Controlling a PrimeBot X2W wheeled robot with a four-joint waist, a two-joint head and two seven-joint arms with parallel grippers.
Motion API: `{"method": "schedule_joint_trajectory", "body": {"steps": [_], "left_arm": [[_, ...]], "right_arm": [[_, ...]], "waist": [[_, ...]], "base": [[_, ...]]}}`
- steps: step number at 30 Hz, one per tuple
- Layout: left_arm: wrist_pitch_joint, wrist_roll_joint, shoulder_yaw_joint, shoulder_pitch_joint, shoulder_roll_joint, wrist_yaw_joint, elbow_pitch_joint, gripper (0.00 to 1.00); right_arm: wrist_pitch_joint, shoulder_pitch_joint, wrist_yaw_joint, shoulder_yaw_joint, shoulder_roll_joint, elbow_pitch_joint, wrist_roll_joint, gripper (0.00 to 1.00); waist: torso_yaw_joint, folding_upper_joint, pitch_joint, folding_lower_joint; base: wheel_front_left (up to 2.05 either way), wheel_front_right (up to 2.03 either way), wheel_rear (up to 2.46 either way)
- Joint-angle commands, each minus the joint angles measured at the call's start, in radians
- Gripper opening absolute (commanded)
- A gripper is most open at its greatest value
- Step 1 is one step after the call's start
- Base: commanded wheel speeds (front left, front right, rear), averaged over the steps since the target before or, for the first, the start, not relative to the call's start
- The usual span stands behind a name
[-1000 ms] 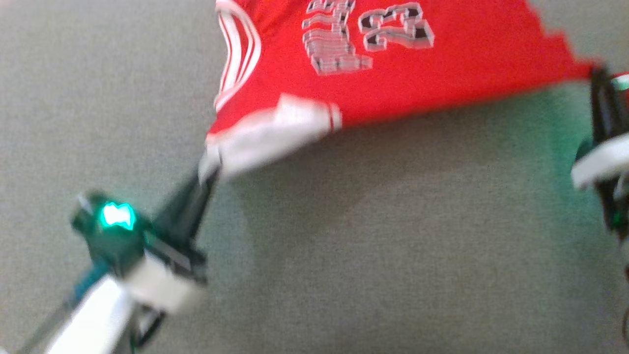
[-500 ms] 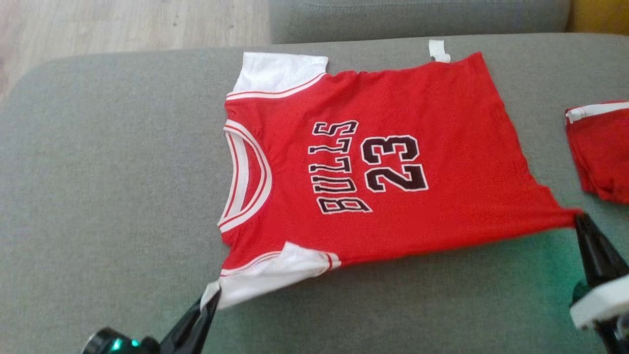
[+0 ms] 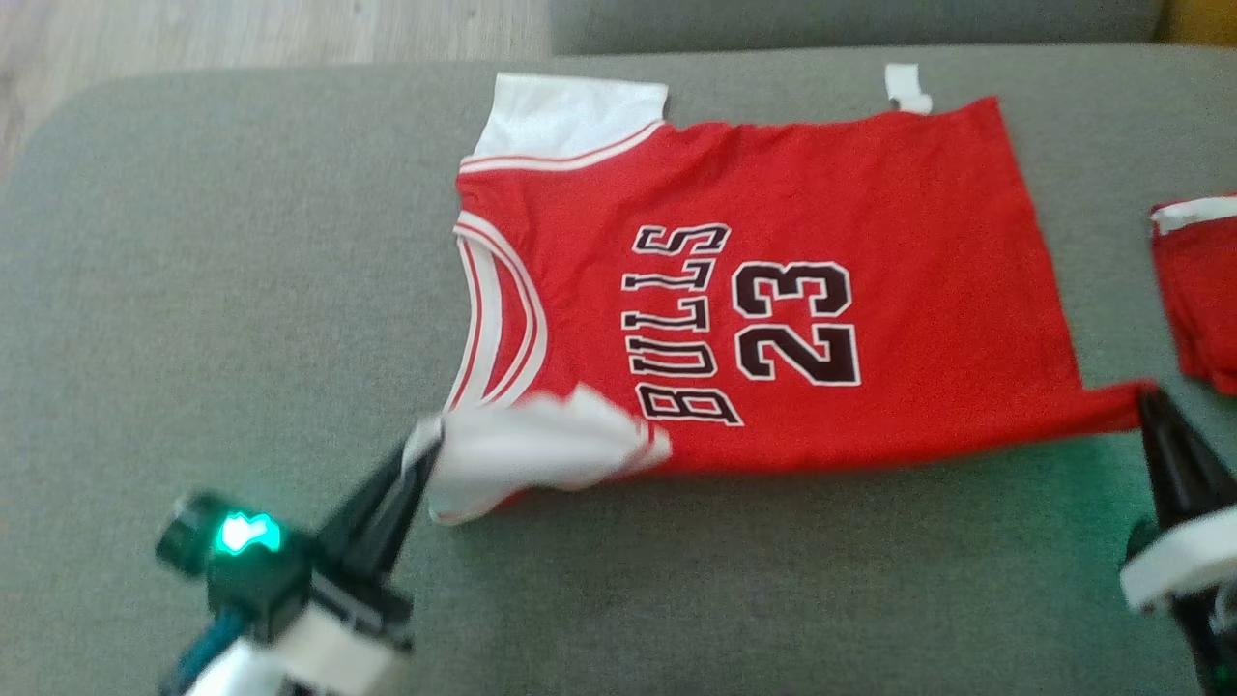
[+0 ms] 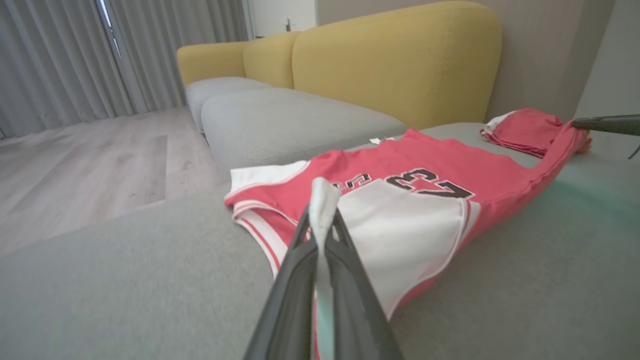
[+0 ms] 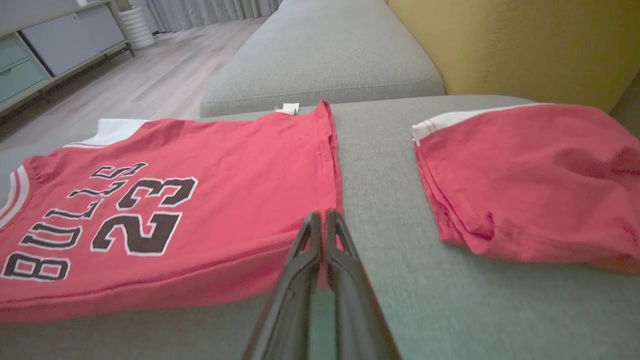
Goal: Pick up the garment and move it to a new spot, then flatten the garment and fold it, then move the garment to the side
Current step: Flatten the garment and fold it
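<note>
Left pincer, I see, pinches the white sleeve of the red cloth jersey at seven o'clock; right pincer pinches its corner at four.

We find a home living room. We note a yellow-backed sofa with grey seats, floor-length grey curtains, a pale wood-plank floor and a low cabinet with drawers standing on that floor.

Bare grey cushion lies open left of and nearer than the jersey; 1 folded red cloth crowds the right side.
</note>
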Motion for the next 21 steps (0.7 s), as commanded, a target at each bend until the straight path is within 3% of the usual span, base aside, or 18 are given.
{"method": "schedule_joint_trajectory", "body": {"steps": [1, 13, 19, 20, 21], "left_arm": [[-0.002, 0.006, 0.034, -0.071, 0.015, -0.002, -0.020, 0.00], [-0.002, 0.025, -0.110, -0.522, 0.017, -0.006, 0.141, 0.00], [-0.002, 0.021, -0.129, -0.600, 0.008, -0.007, 0.213, 0.00], [-0.002, 0.017, -0.126, -0.602, 0.003, -0.007, 0.225, 0.00], [-0.002, 0.012, -0.120, -0.600, -0.004, -0.007, 0.239, 0.34]], "right_arm": [[0.001, -0.060, 0.007, 0.006, -0.022, -0.025, -0.005, 0.00], [-0.010, -0.335, 0.007, 0.057, -0.078, 0.123, -0.017, 0.00], [-0.034, -0.429, 0.007, 0.101, -0.088, 0.213, -0.015, 0.01], [-0.040, -0.440, 0.007, 0.107, -0.088, 0.228, -0.016, 0.33], [-0.047, -0.449, 0.007, 0.110, -0.087, 0.244, -0.017, 1.00]], "waist": [[0.010, -0.0001, 0.027, -0.0001], [0.031, -0.0001, 0.176, -0.0001], [0.025, -0.0001, 0.214, -0.0001], [0.024, -0.0001, 0.216, -0.0001], [0.024, -0.0001, 0.218, -0.0001]], "base": [[0.00, 0.00, 0.00], [0.00, 0.00, 0.00], [0.00, 0.00, 0.00], [0.00, 0.00, 0.00], [0.00, 0.00, 0.00]]}}
